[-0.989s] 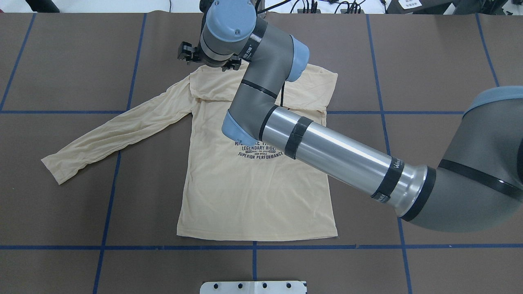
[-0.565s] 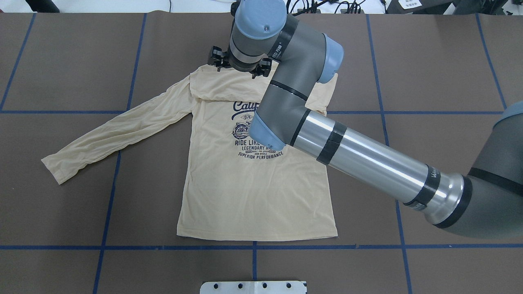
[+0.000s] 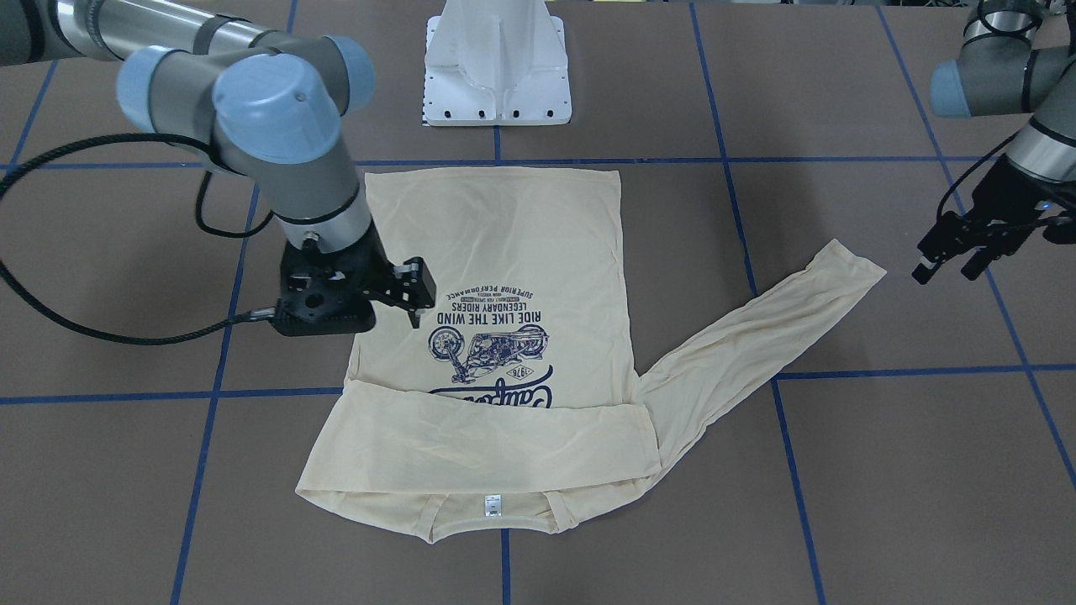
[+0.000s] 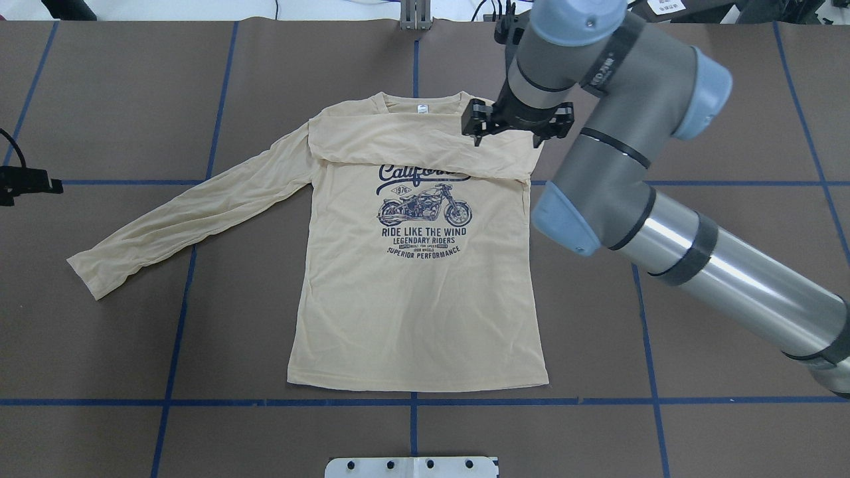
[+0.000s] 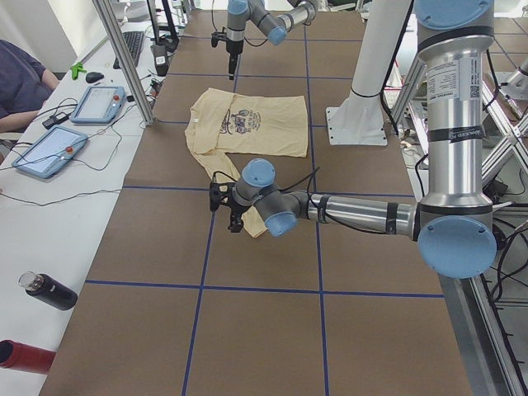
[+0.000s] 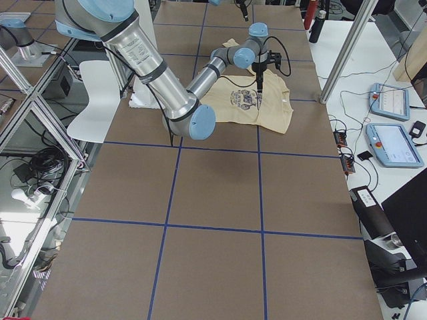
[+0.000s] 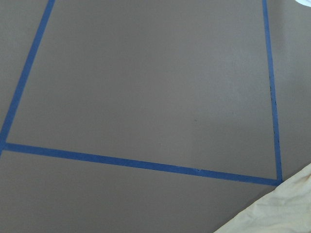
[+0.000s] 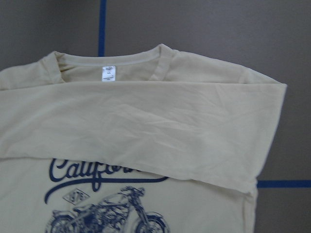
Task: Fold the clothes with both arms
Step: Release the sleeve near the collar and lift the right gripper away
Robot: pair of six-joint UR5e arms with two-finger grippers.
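Observation:
The cream-yellow T-shirt point(image 4: 412, 299) lies flat with the navy print up. Its white neck label point(image 4: 420, 109) is at the far edge. One sleeve point(image 4: 405, 143) is folded across the chest, just under the collar, and shows in the right wrist view point(image 8: 146, 126). The other sleeve point(image 4: 186, 216) stretches out flat to my left. My right gripper point(image 4: 516, 123) hovers over the shirt's right shoulder point(image 3: 353, 302), open and empty. My left gripper point(image 3: 948, 269) is open and empty above bare table beyond the outstretched cuff point(image 3: 845, 269), at the overhead view's left edge point(image 4: 30, 182).
The white pedestal base point(image 3: 496, 67) stands at the table's near edge. Blue tape lines point(image 4: 179, 279) grid the brown table. Beyond the far edge are tablets point(image 5: 99, 103), bottles point(image 5: 49, 293) and a seated person point(image 5: 21, 87).
My right arm has swung to the right, from over the collar to over the shirt's right shoulder, uncovering the print. The left gripper's tip now shows at the overhead view's left edge. The shirt has not moved.

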